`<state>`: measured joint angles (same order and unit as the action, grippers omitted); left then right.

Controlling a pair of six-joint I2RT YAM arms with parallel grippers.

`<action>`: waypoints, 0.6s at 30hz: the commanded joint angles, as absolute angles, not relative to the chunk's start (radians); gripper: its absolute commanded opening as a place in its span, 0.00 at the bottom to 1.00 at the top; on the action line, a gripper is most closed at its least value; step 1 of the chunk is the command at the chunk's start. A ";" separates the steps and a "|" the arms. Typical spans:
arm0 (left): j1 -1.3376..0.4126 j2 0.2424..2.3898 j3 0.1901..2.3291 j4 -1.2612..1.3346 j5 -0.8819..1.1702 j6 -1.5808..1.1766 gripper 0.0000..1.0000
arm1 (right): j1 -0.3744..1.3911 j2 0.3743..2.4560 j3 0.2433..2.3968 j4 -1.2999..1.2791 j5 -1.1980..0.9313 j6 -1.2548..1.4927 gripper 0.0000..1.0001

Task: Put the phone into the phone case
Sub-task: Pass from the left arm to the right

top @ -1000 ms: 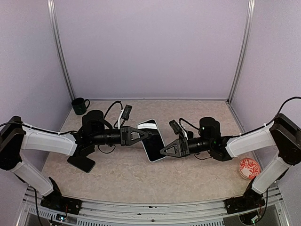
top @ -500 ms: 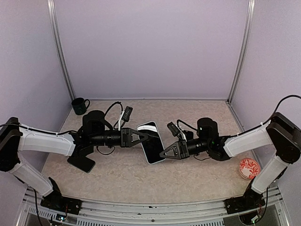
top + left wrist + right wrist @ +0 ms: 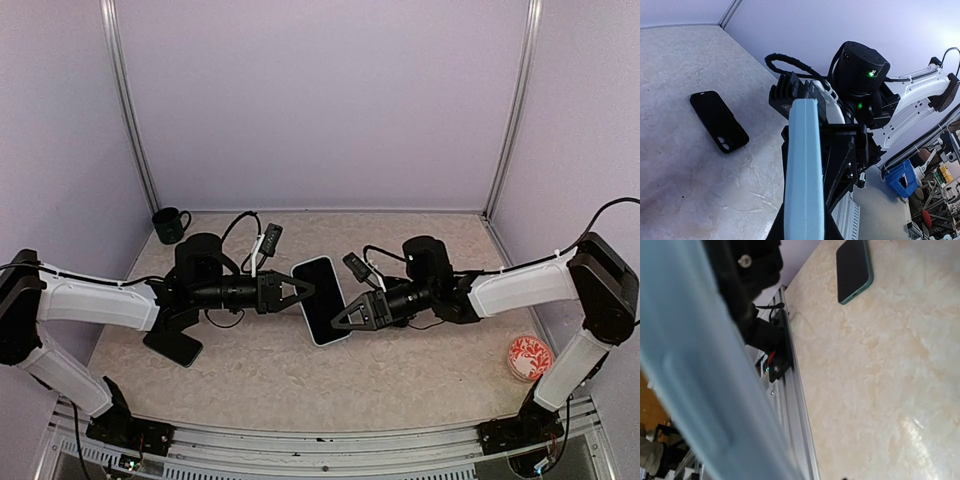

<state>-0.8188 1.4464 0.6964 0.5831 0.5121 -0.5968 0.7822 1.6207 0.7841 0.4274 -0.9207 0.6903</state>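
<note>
One pale-blue phone (image 3: 320, 300) (glossy dark face), left hand (image 3: 307, 290) gripping it, right hand (image 3: 337, 322) unclear.

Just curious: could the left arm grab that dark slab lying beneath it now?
Probably not yet: the left gripper is shut on the light-blue item in mid-air, so it must let go before taking the dark slab.

left arm (image 3: 100, 300), right arm (image 3: 520, 292): white shells, black joints | left gripper (image 3: 308, 290), right gripper (image 3: 336, 322): black triangular frames | cables (image 3: 240, 225): black loops | green light (image 3: 870, 74)

The phone (image 3: 320, 300), dark screen up, sits rimmed by the phone case (image 3: 802, 175), light blue; both raised above mid-table.
</note>
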 commanded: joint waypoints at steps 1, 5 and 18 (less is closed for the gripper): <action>-0.821 1.436 0.721 0.604 0.525 -0.568 0.00 | 0.766 1.637 0.842 0.409 -0.992 0.628 0.31; -0.819 1.430 0.721 0.587 0.540 -0.567 0.00 | 0.749 1.641 0.849 0.387 -1.010 0.589 0.28; -0.794 1.421 0.719 0.569 0.514 -0.603 0.20 | 0.747 1.646 0.846 0.490 -1.121 0.616 0.00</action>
